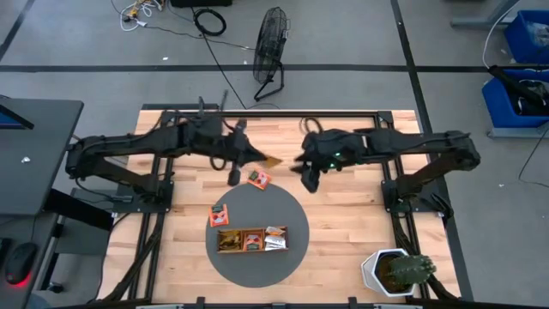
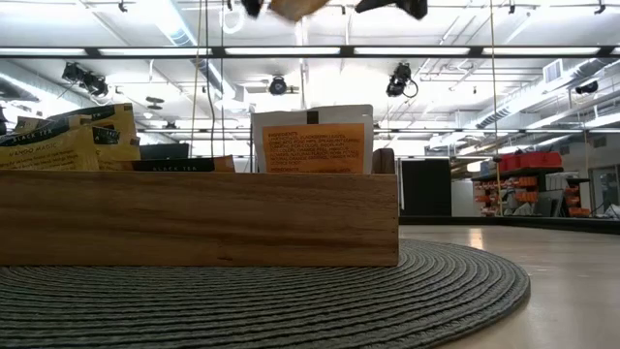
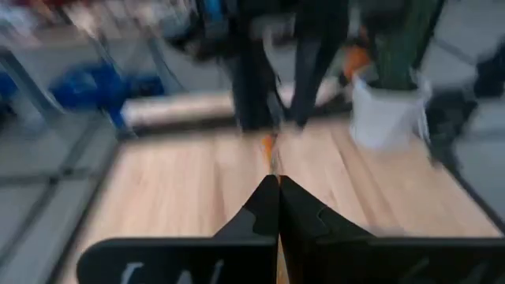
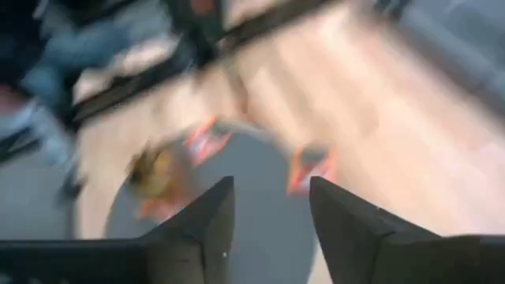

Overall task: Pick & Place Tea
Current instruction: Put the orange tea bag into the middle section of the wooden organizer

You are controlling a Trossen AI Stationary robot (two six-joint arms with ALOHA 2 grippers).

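Left pincer (image 1: 257, 158): positioned above the counter (image 1: 343, 223), beyond the far edge of the round grey mat (image 1: 283, 266). Its fingers (image 3: 260, 217) are pressed together on a thin tan-orange tea sachet (image 1: 271, 160), which projects from the tips toward the right pincer. In the left wrist view, an orange edge of this sachet shows in the seam between the closed fingers.

Right pincer (image 1: 302, 167): positioned just across from the left pincer, above the same area of the counter. In the right wrist view, its two fingers (image 4: 209, 217) stand apart with a clear gap and nothing between them. The held sachet's free end lies near this pincer; whether it touches cannot be told.

Remaining sachets:
- One orange sachet (image 1: 259, 178) lies flat at the mat's far edge, below the two pincers.
- One orange sachet (image 1: 220, 215) lies flat on the mat's left part.
- Several sachets stand in the wooden compartment tray (image 1: 230, 250), which rests on the mat. In the low view, a white sachet with an orange label (image 2: 315, 145) stands upright at the tray's right end, and yellow sachets (image 2: 68, 145) lean at its left end.

A potted cactus (image 1: 396, 271) stands at the counter's near right corner.
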